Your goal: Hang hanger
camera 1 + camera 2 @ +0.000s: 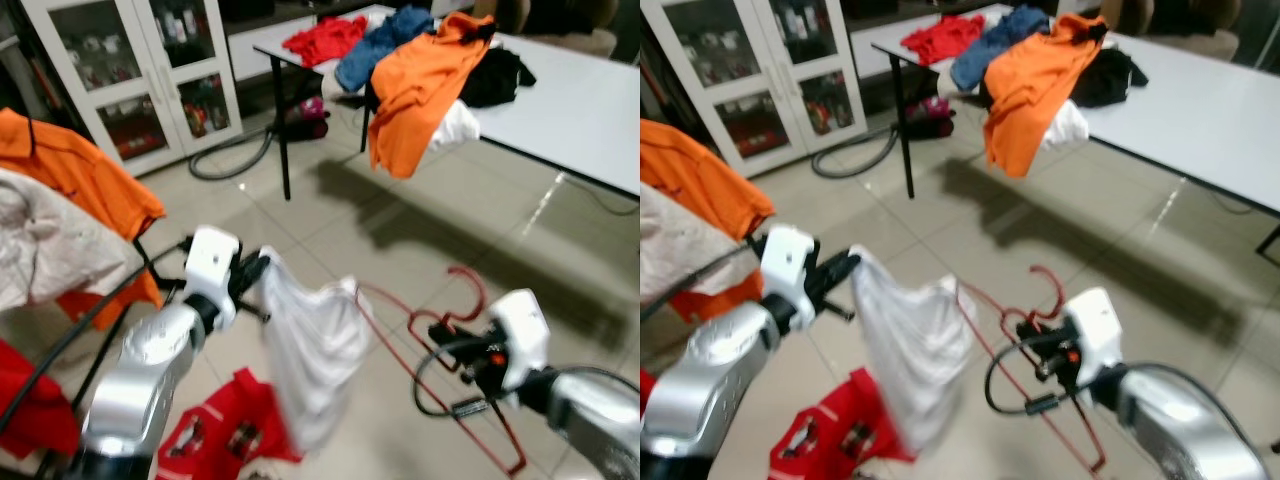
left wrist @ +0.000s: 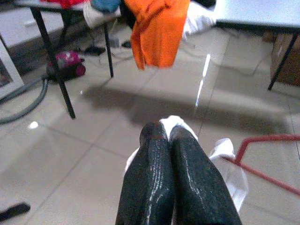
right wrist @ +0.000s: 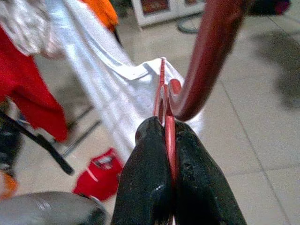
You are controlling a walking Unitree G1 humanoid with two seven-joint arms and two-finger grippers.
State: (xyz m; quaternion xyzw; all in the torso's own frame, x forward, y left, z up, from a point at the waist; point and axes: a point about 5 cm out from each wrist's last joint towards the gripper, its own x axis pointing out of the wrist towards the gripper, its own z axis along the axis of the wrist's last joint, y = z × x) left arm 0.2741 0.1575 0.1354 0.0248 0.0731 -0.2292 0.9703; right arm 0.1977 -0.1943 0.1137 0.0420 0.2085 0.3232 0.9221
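I log my right gripper [image 3: 169, 136] clamped on the red hanger [image 1: 440, 350], my left gripper [image 2: 168, 136] pinching the white garment [image 1: 305, 355] above the tiled floor [image 1: 400, 240].

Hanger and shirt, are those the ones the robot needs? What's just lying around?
Needed:
red hanger, clamped by the right gripper
white shirt, pinched by the left gripper

Lying about:
orange shirt hanging off the table
vacuum hose
red cloth on the floor

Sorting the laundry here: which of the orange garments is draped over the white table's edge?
The orange shirt at the table corner, hanging toward the floor; the other orange garment hangs on the rack at the robot's left.
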